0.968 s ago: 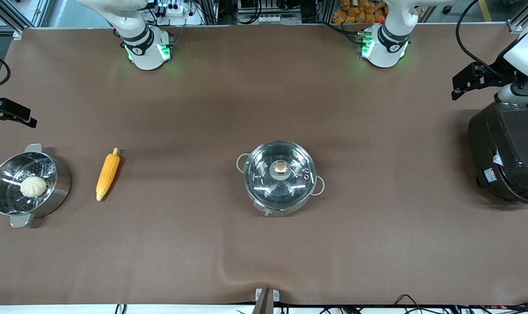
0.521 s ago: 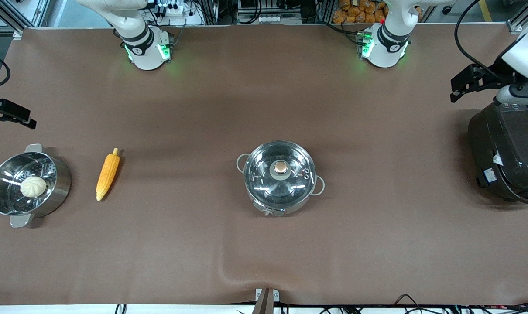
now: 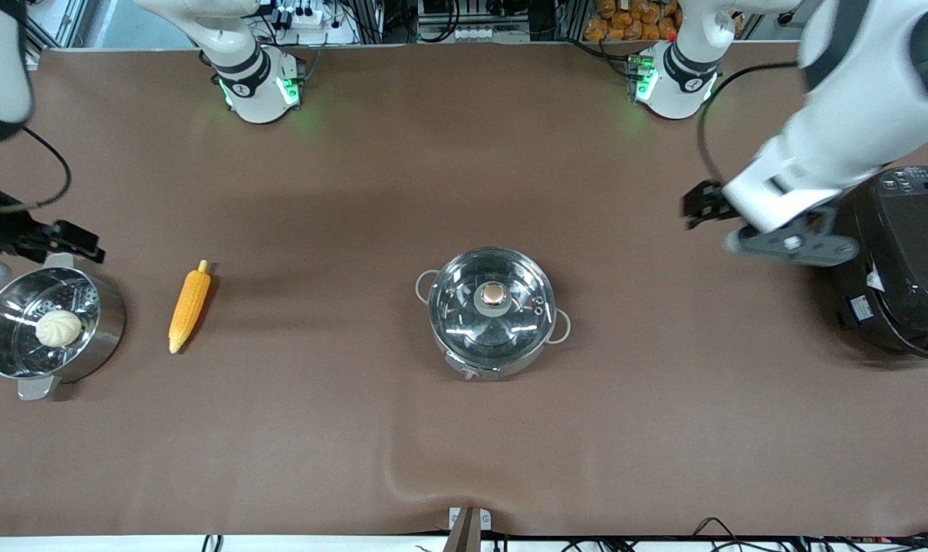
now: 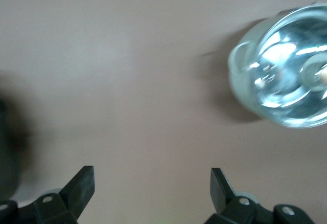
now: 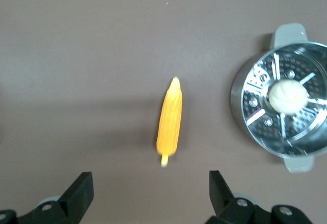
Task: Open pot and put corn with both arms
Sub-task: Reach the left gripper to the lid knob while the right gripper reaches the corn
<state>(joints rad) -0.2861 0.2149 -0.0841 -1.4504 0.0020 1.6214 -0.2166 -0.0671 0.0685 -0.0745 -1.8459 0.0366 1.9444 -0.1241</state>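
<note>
The steel pot (image 3: 491, 337) stands mid-table with its glass lid (image 3: 464, 307) on and the copper knob (image 3: 494, 292) in the lid's middle. The pot also shows in the left wrist view (image 4: 286, 70). The corn (image 3: 189, 305) lies on the table between the pot and the right arm's end; it also shows in the right wrist view (image 5: 170, 121). My left gripper (image 3: 694, 208) is open and empty, up over bare table between the rice cooker and the pot; its own view shows it (image 4: 152, 183) wide apart. My right gripper (image 3: 88, 247) is open and empty by the steamer pot's rim, and its own view shows it (image 5: 150, 188) short of the corn.
A steel steamer pot (image 3: 103, 330) with a white bun (image 3: 57, 327) in it stands at the right arm's end, beside the corn. A big black rice cooker (image 3: 901, 261) stands at the left arm's end. A fold in the brown table cover (image 3: 403, 475) lies near the front edge.
Both arms have swung in over the table. The left gripper moved from beside the rice cooker toward the pot. The right gripper moved toward the steamer pot and the corn.
</note>
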